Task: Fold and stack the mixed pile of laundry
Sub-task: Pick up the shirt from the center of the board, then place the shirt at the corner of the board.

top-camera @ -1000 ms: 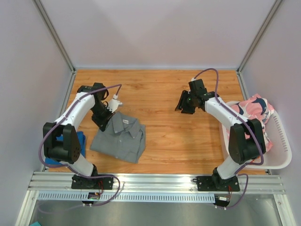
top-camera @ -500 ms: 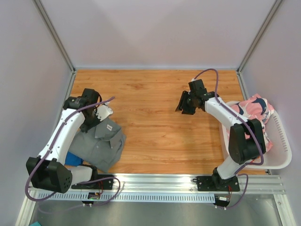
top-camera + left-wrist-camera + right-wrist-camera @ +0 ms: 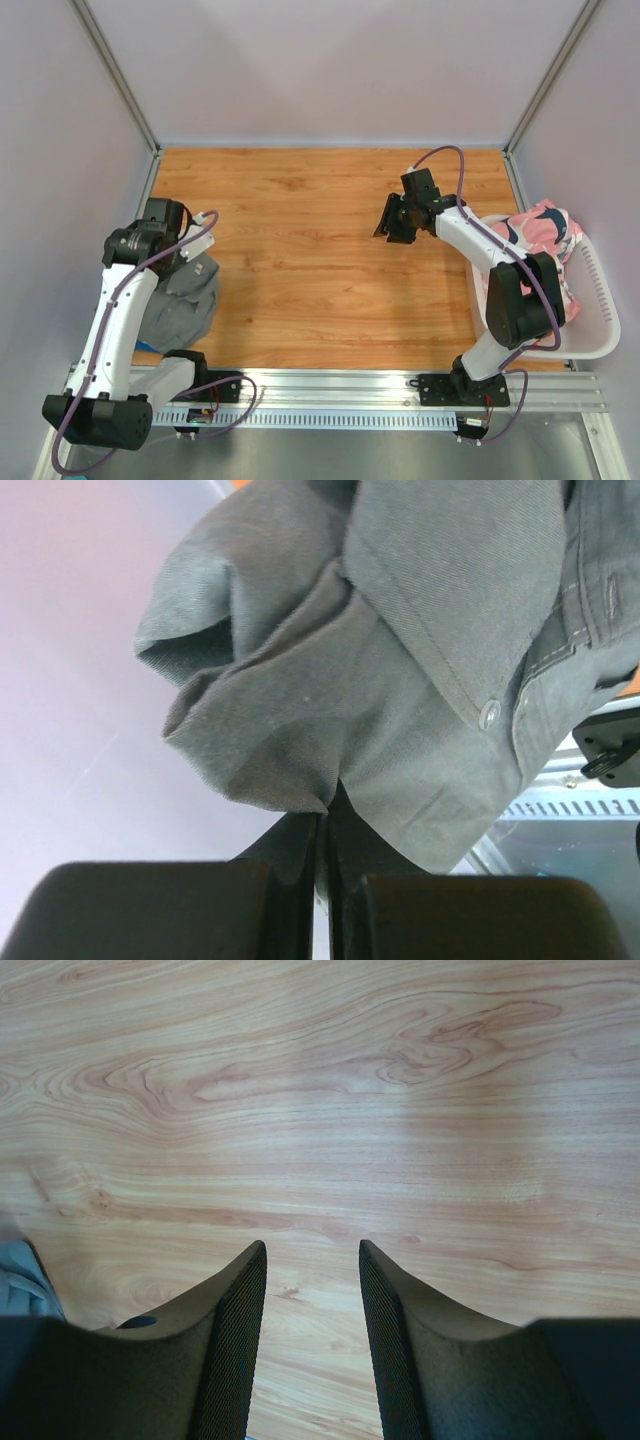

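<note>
- At the far left of the table (image 3: 330, 200), the left gripper (image 3: 192, 250) has its fingers pinched tight on a fold of the grey shirt (image 3: 183, 303). The shirt hangs bunched and crumpled from the grip, close to the left wall, with its lower part on the wood.
- The step in hand looks like carrying the shirt to a stacking spot at the left edge. The next move probably calls for lowering it flat and letting go without undoing the fold; as bunched as it is, it may need smoothing again.
- The left wrist view alone shows the pinch: the left gripper (image 3: 322, 825) has almost no gap, with the grey shirt (image 3: 420, 670) rising out of it, a collar and button visible.
- Only the overhead view shows where the shirt sits on the table.
- In the middle, the right gripper (image 3: 392, 222) hovers empty; the right wrist view shows the right gripper (image 3: 312, 1252) partly spread over bare wood.
- At the far right, a pink patterned garment (image 3: 542, 228) waits unfolded in the white basket (image 3: 603, 322), seen only from overhead.
</note>
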Available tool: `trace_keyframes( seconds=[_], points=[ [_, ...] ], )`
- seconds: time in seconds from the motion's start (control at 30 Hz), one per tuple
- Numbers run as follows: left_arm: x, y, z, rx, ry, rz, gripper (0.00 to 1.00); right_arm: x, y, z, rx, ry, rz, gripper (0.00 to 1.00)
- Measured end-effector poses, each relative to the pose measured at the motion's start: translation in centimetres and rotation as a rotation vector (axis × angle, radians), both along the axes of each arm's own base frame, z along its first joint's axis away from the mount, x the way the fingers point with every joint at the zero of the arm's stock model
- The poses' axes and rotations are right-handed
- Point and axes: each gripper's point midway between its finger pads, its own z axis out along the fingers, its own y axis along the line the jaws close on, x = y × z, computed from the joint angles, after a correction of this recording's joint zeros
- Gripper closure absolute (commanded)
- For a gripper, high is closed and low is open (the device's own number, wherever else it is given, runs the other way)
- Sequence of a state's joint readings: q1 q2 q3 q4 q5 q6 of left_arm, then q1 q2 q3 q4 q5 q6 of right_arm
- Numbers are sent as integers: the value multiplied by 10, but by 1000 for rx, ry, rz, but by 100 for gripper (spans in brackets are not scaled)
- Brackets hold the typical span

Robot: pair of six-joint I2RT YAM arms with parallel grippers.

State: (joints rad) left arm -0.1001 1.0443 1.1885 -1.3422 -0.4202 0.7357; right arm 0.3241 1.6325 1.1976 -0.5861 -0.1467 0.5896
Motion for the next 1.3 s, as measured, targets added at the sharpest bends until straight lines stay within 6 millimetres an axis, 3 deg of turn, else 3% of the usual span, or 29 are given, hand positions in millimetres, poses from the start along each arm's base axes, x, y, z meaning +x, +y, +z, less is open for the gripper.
trace_keyframes(
  seconds=[0.37,0.53,0.7,0.87,1.03,1.13,1.17,1.3],
  points=[
    [-31,45,13,65,-20,148,100,0,0,0,-2,-1,4,55],
    [-45,60,-18,75,52,185,100,0,0,1,-3,-4,7,55],
    [-35,77,-60,122,93,174,100,2,-1,2,-12,-13,14,55],
    [-14,102,-72,150,72,240,100,2,-2,3,-23,-18,23,55],
    [5,113,-83,128,70,301,100,2,-2,3,-25,-20,26,55],
    [1,119,-96,111,98,367,86,3,-3,3,-31,-22,28,55],
    [-3,123,-101,104,110,408,76,3,-4,3,-33,-25,29,55],
    [-18,140,-106,95,138,553,59,3,-5,7,-37,-39,36,55]
  ],
)
